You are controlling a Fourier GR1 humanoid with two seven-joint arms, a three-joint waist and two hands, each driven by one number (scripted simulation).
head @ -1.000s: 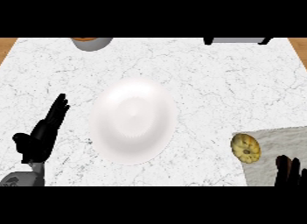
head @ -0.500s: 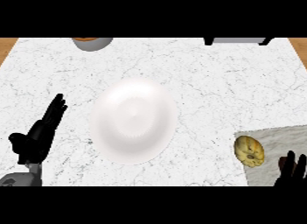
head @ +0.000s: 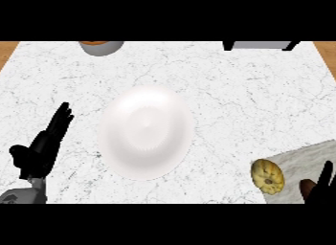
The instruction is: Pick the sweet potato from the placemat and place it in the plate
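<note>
Two black hands show at the lower edge of a white marble counter (head: 255,95) w/ grey veins. Left hand (head: 44,148) rests at lower left, fingers straight and together, pointing up-counter, thumb out to the side; it holds nothing. Right of that hand, apart from it w/ a strip of bare marble between, sits a round white plate (head: 146,132), smooth and glossy, shallow. Right hand (head: 330,186) is at the bottom right corner, fingers straight and spread, pointing up, nothing in it. Just left of its fingers a small dark reddish-brown lump (head: 308,187), prob. the sweet potato, lies on a pale grey placemat (head: 305,160) w/ a marbled look, set at an angle; can't tell if the fingers touch the lump. Farther left of that hand, at the mat's left end, a round yellow ridged item (head: 268,175). Wide bare marble lies ahead of both hands. At the far edge: a grey bowl (head: 101,47) w/ orange contents, far ahead of left hand, and a grey-black object (head: 262,45), cut off, ahead of right hand. Wood floor (head: 1,52) shows past both upper corners.
</note>
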